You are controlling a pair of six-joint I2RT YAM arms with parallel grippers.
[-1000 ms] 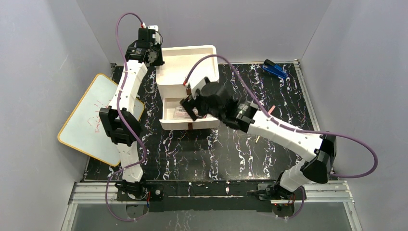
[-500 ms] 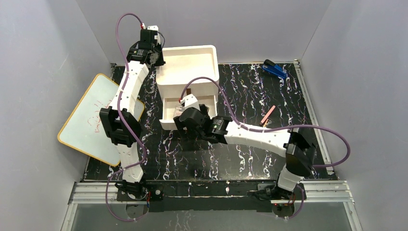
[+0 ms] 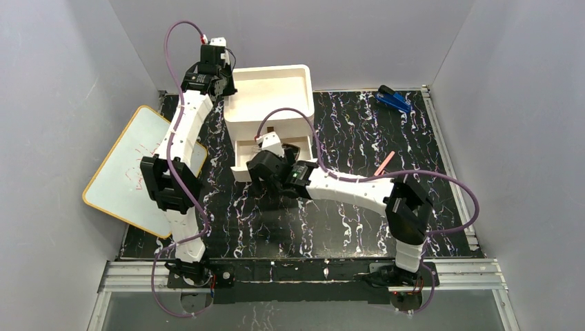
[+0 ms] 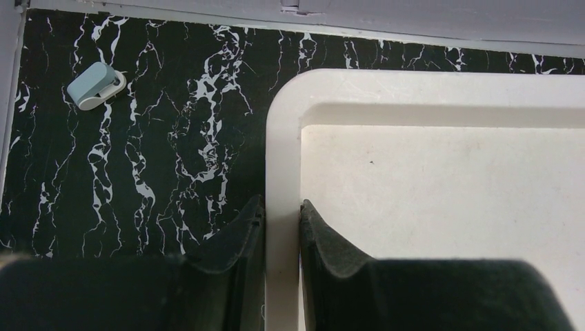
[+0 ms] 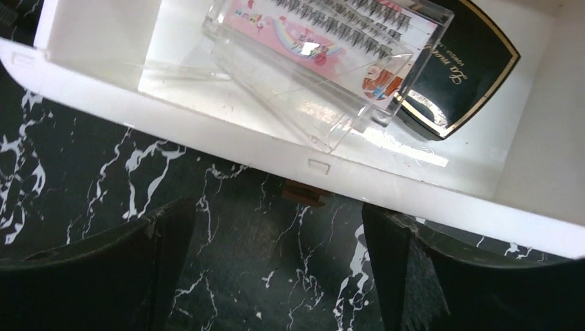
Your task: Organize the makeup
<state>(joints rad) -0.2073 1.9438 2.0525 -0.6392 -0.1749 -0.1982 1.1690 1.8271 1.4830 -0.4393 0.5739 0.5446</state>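
Under right wrist alone, drawer [image 5: 227, 141] holding clear palette [image 5: 324, 52], black compact [image 5: 476, 58]

From my seat the organizer [image 3: 270, 69] stands on the table [image 3: 345, 221] at 12 o'clock, its drawer [image 5: 276, 155] open toward 6. In the drawer, the palette [image 5: 324, 48] lies at 9 and touches the compact [image 5: 459, 65] at 3. The stick [image 3: 385, 163] lies on the table at 3 o'clock from the drawer. The stapler [image 3: 394, 101] is at 1 and the whiteboard [image 3: 134, 169] at 9.
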